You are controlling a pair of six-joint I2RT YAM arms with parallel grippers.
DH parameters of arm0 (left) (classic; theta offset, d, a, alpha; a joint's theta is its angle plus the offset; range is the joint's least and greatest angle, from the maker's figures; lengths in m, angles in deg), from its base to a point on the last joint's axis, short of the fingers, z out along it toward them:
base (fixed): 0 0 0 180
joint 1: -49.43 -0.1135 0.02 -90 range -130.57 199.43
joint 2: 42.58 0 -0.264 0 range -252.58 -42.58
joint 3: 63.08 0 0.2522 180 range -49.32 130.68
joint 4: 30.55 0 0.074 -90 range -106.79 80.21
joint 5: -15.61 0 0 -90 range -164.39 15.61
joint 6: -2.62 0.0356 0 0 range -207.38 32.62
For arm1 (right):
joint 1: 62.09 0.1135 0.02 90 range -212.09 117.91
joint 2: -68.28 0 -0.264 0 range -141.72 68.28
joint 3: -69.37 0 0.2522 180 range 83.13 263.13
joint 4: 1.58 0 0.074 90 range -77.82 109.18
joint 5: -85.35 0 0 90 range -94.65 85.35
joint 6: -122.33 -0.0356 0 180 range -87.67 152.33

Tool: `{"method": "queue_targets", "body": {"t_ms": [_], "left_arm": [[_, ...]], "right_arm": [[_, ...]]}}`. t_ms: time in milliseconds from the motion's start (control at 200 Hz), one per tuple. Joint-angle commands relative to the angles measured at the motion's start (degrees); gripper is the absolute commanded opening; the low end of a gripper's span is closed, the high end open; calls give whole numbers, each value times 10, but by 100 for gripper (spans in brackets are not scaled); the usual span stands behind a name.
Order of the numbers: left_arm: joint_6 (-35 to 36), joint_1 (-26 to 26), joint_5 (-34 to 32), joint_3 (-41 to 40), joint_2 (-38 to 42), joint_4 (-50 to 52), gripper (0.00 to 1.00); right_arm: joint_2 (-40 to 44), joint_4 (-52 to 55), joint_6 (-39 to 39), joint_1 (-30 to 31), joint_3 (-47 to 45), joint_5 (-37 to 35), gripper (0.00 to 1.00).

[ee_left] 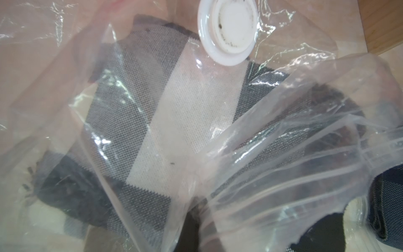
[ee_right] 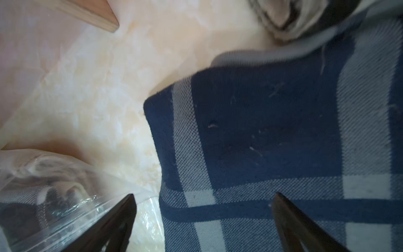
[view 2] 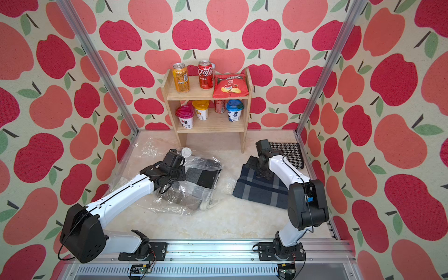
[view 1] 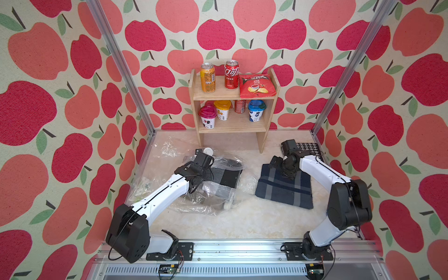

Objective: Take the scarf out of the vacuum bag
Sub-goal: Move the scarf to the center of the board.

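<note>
Table point(view 1: 242, 225): I see bare marbled top in front of everything, running up to the front rail.
Vacuum bag point(view 1: 232, 162): clear and crumpled, lying left of centre.
Navy plaid scarf point(view 1: 283, 191): folded flat on the table, outside the bag and to its right. Its side meets the bag's clear edge. Its far corner is near the shelf point(view 1: 238, 123) leg.
Grey-and-black scarf point(view 1: 225, 178): inside the bag.
Right gripper point(ee_right: 204, 194): fingers spread wide over the navy scarf's bag-side edge, holding nothing.
Left gripper point(ee_left: 189, 224): fingers pressed together, with bag film bunched between them.
Valve cap point(ee_left: 229, 30): round and white, at the bag's far end.
</note>
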Motion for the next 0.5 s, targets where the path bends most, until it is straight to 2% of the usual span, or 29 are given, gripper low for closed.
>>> {"method": "queue_targets", "body": {"t_ms": [0,255,335,495], "left_arm": [[1,-6,-6,2,11,3,0],[4,-6,-6,-4,17,2,0],[4,-7,-5,-5,18,1,0],[4,-10,-2,-7,17,-3,0]], "right_arm": [[-35,61,-108,21,16,8,100],[-81,45,-124,40,-12,13,100],[-94,46,-93,37,-13,23,100],[-137,90,18,37,17,20,100]]}}
